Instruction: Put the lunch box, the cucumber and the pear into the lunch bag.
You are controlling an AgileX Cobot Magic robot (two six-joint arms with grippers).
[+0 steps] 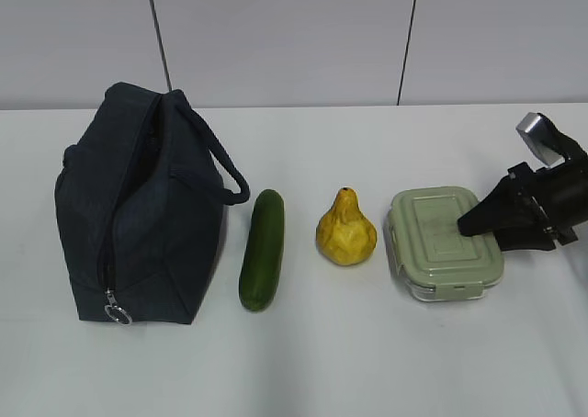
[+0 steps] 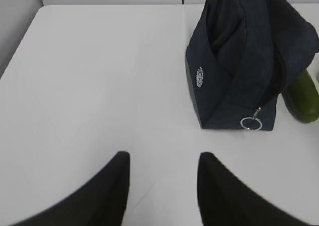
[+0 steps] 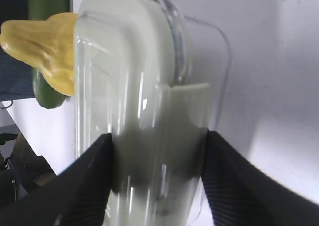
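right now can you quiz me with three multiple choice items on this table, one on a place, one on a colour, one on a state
1. What lies between the lunch bag and the pear?
A cucumber
B lunch box
C spoon

2. The lunch box lid is:
A red
B pale green
C black

3. The right claw is:
A high above the table
B straddling the lunch box
C inside the bag

Answers: 1 A, the cucumber lies between them; 2 B, sage lid; 3 B, the fingers sit on either side of the box.
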